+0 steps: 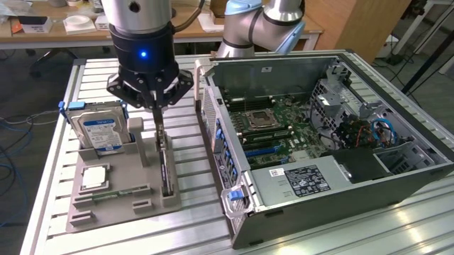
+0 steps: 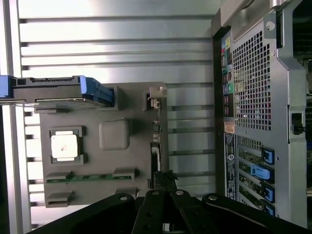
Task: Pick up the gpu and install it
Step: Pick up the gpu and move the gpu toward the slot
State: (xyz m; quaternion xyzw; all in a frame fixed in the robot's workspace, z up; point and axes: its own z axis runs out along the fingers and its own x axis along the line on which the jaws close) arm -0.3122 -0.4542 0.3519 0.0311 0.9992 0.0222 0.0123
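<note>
A thin, dark graphics card (image 1: 165, 167) stands upright on its long edge in a narrow slot of a grey holder (image 1: 114, 199) on the counter. It sits along the holder's side nearest the open computer case (image 1: 312, 183), running parallel to the case. Seen from above in the wrist view, the graphics card (image 2: 157, 141) appears as a slim dark strip with a pale metal bracket (image 2: 155, 96) at its far end. Closed fingers (image 1: 157, 110) hover above its top edge.
</note>
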